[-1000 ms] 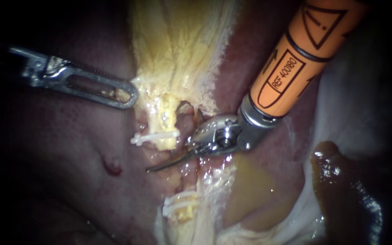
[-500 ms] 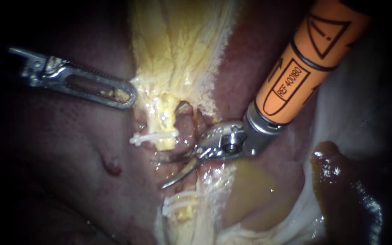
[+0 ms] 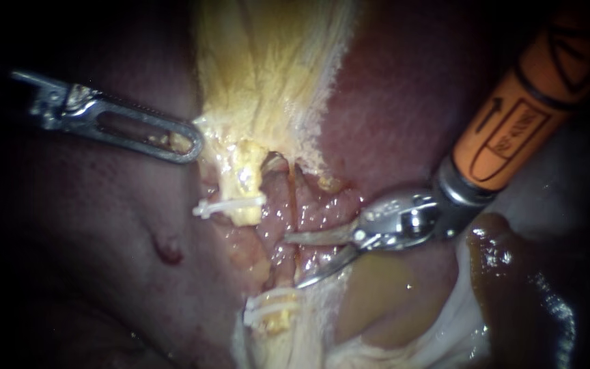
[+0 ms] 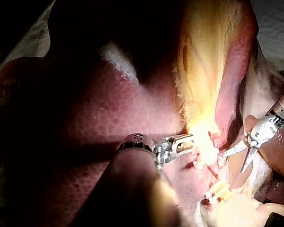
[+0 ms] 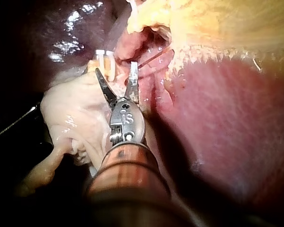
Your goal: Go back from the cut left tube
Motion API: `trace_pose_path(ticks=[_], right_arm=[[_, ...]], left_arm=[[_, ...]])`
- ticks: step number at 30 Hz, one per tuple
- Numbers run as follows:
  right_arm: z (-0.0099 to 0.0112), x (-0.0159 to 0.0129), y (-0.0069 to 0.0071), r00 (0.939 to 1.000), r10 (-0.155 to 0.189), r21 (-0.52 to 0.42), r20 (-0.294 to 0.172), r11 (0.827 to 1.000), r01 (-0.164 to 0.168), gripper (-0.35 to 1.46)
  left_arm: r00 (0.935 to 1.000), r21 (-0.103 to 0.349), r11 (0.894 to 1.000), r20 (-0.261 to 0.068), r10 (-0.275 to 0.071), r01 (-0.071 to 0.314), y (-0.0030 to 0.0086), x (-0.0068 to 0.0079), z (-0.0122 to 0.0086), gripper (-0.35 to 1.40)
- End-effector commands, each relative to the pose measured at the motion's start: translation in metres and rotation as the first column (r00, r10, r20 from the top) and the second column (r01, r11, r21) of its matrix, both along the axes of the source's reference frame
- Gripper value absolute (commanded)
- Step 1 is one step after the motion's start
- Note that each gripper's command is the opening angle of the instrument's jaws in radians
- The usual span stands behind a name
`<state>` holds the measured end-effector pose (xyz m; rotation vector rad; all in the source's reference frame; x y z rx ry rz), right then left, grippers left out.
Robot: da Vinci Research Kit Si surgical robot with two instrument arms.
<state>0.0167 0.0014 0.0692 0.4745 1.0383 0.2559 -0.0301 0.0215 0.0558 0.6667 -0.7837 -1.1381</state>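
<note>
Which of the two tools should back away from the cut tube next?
The right instrument. Its open blades lie just beside the cut left tube, so it can probably slide straight back. The left instrument is shut on the yellow tissue, holding it, and is better left there.

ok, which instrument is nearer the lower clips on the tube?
Right. The right instrument, blades open, is just beside the lower clips, one tip nearly reaching them. The left instrument is far off, gripping yellow tissue beyond the upper clip.
</note>
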Motion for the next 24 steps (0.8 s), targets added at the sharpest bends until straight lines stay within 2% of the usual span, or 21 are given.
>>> trace_pose_path(ticks=[1, 5, 10, 12, 15, 18, 24], right_arm=[[-0.0008, -0.0008, 0.0007, 0.9995, -0.007, -0.028, 0.030, 1.000, 0.008, 1.43], [-0.0035, -0.0036, 0.0029, 0.9959, -0.004, -0.101, 0.090, 0.995, 0.013, 1.43], [-0.0057, -0.0060, 0.0042, 0.9905, 0.036, -0.159, 0.133, 0.987, -0.015, 1.43], [-0.0060, -0.0064, 0.0044, 0.9892, 0.039, -0.166, 0.141, 0.986, -0.015, 1.43], [-0.0060, -0.0065, 0.0044, 0.9926, 0.009, -0.145, 0.121, 0.989, 0.009, 1.43], [-0.0059, -0.0065, 0.0043, 0.9926, 0.008, -0.146, 0.121, 0.989, 0.010, 1.43], [-0.0059, -0.0067, 0.0043, 0.9927, 0.007, -0.146, 0.121, 0.989, 0.011, 1.43]], left_arm=[[1.0000, 0.000, 1.000, 0.000, 0.000, 0.000, 0.0000, 0.0000, 0.0001, -0.35], [1.0000, 0.000, 1.000, 0.000, 0.001, -0.001, 0.0001, 0.0000, 0.0002, -0.35], [1.0000, -0.001, 1.000, 0.000, 0.000, 0.000, 0.0000, -0.0001, 0.0003, -0.35], [1.0000, -0.001, 1.000, 0.000, 0.000, 0.000, 0.0000, -0.0001, 0.0004, -0.35], [1.0000, -0.002, 1.000, -0.001, -0.001, 0.001, 0.0000, -0.0003, 0.0006, -0.35], [1.0000, -0.004, 1.000, -0.002, -0.002, 0.002, 0.0000, -0.0007, 0.0010, -0.35], [1.0000, -0.001, 1.000, 0.002, 0.004, -0.004, -0.0001, -0.0026, 0.0030, -0.35]])
